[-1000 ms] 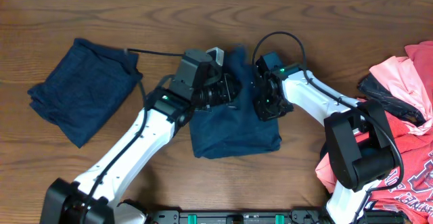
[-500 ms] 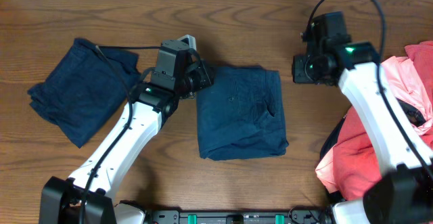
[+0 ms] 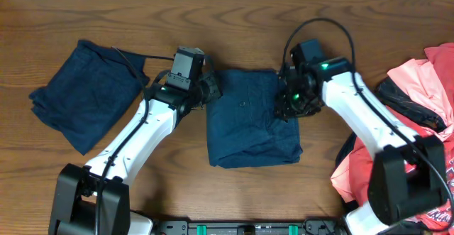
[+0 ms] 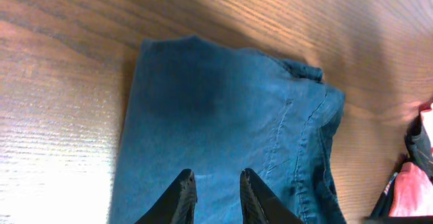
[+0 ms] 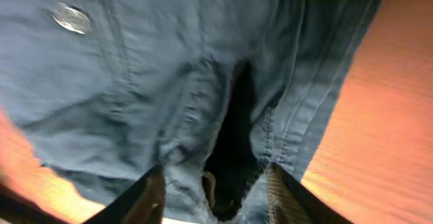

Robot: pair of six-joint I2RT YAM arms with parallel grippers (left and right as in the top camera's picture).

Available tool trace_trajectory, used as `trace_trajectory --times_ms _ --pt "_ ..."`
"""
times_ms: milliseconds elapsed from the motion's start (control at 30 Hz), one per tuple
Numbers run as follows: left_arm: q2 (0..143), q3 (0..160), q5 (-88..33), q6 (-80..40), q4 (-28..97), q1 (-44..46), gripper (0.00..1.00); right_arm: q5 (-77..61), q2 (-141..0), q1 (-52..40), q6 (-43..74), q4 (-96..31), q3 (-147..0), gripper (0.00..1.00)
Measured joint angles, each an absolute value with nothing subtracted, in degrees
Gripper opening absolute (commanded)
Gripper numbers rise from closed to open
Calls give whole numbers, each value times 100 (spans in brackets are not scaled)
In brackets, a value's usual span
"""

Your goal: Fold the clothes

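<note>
A folded dark navy garment [image 3: 250,121] lies flat at the table's middle. It fills the left wrist view [image 4: 223,109] and the right wrist view [image 5: 155,68]. My left gripper [image 3: 211,89] hovers at its back left corner. Its fingers [image 4: 184,191] stand a narrow gap apart over the cloth, with nothing between them [image 4: 216,183]. My right gripper [image 3: 287,107] is low over the garment's right edge, about half open. Its fingers [image 5: 150,193] straddle a dark fold by the seam. A second navy garment [image 3: 85,104] lies folded at the left.
A heap of coral-pink and red clothes [image 3: 418,121], with a black piece [image 3: 397,96] in it, sits at the table's right edge beside the right arm. Bare wood [image 3: 234,22] runs along the back of the table.
The right arm swung off to the back right, then came back down onto the garment's right edge with its jaws wider. The left gripper drew back to the garment's left corner.
</note>
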State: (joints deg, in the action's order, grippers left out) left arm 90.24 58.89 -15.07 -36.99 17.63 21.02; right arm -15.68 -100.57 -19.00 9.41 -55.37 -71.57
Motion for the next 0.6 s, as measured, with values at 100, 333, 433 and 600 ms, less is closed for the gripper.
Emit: trace_trajectory --times_ms 100,333,433,600 --pt "9024 5889 -1500 -3699 1778 2099 24 -1697 -10320 -1920 1013 -5575 -6971 1" --pt "9024 5889 -1503 -3699 1907 2099 24 -2860 -10355 -1678 598 -6672 -7170 1" --pt "9024 5889 -1500 -3699 1911 2099 24 -2954 -10114 -1352 541 -6908 -7343 1" --pt "9024 5889 -1500 -3699 1911 2099 24 -2130 -9730 -1155 593 -7852 -7426 1"
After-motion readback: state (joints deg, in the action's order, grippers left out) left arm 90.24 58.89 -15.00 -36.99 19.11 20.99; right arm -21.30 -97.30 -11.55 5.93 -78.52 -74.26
